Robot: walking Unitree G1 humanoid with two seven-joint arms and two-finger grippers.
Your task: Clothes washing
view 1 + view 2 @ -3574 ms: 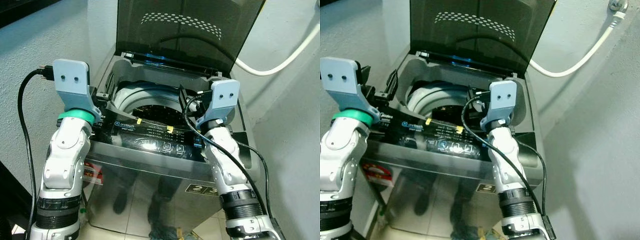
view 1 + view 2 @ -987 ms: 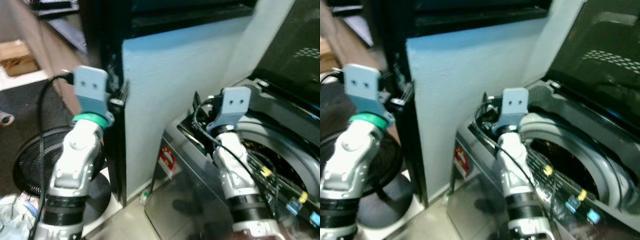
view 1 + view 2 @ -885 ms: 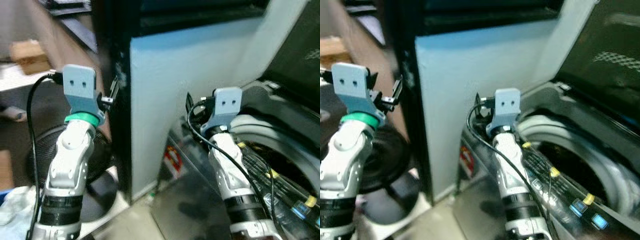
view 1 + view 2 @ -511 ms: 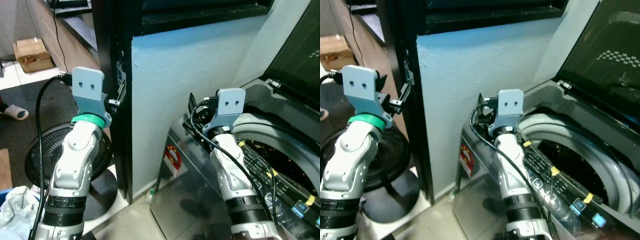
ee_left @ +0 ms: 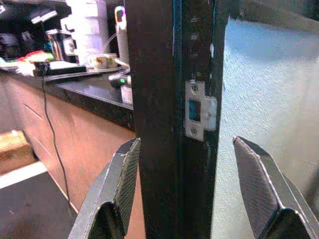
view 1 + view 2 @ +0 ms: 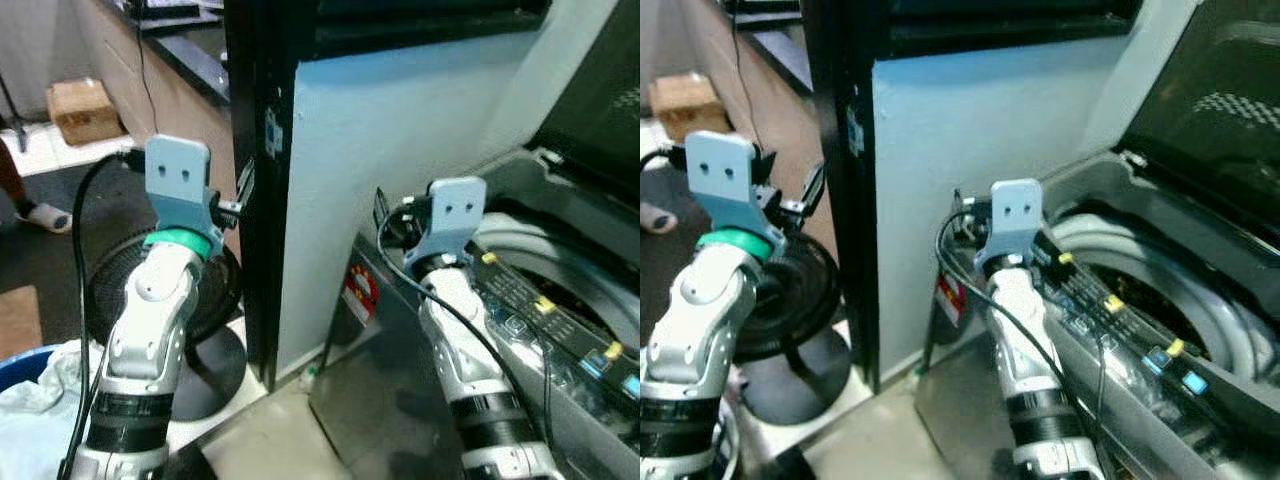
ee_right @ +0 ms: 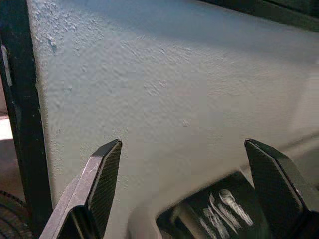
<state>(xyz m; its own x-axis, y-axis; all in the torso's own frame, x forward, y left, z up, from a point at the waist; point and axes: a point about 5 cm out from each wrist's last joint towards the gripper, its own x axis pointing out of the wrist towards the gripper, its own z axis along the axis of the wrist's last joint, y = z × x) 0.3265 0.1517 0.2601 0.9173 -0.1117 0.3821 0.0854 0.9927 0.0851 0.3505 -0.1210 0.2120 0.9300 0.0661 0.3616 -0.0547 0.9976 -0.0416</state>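
Sitting right of both arms, washing machine [image 6: 560, 330] w/ lid up; left gripper [image 5: 189, 164] & right gripper [image 7: 184, 174] fingers wide, empty.

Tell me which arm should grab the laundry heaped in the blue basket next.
Left. The left pincer, open, is raised on the side of the blue basket holding pale clothes at lower left. The right pincer, also open, sits by the washing machine.
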